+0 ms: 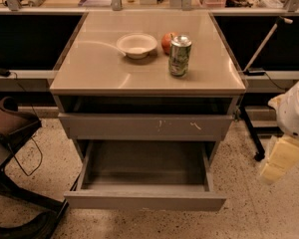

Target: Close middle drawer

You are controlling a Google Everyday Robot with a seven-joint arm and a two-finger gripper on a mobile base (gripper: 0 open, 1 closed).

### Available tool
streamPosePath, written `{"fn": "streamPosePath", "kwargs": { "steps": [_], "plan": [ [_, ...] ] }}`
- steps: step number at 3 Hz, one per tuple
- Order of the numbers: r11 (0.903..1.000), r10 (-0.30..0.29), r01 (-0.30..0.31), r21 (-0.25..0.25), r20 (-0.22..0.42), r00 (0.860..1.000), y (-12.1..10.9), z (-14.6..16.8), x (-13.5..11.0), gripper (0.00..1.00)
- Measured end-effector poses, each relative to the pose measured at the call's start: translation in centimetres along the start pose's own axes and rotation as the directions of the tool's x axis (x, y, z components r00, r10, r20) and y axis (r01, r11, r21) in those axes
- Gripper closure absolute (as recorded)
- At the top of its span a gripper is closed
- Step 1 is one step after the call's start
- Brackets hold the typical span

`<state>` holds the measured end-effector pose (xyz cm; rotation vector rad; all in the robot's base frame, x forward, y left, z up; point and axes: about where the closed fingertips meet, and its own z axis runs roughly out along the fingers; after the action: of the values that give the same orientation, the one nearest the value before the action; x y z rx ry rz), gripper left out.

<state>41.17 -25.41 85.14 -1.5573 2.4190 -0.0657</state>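
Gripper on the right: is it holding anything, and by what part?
Nothing is held. The gripper hangs in the air right of the cabinet, apart from the open middle drawer.

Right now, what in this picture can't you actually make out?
Camera view:
- The gripper, low at the right beside the cabinet: its arm is cut off by the right edge.
- The red fruit: partly hidden behind the can.
- The middle drawer: near inside strip hidden by its own front.
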Motion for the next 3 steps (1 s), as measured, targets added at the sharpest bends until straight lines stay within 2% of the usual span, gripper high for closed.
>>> {"fn": "streamPosePath", "kwargs": {
  "steps": [2,3],
  "plan": [
    [1.0000,-0.002,0.002,-0.001,-0.003,1.000,0.2,0.1,0.1,0.00],
    [0.9973,0.011,-0.006,-0.073,0.071,0.997,2.1,1.6,-0.3,0.00]
  ]
}}
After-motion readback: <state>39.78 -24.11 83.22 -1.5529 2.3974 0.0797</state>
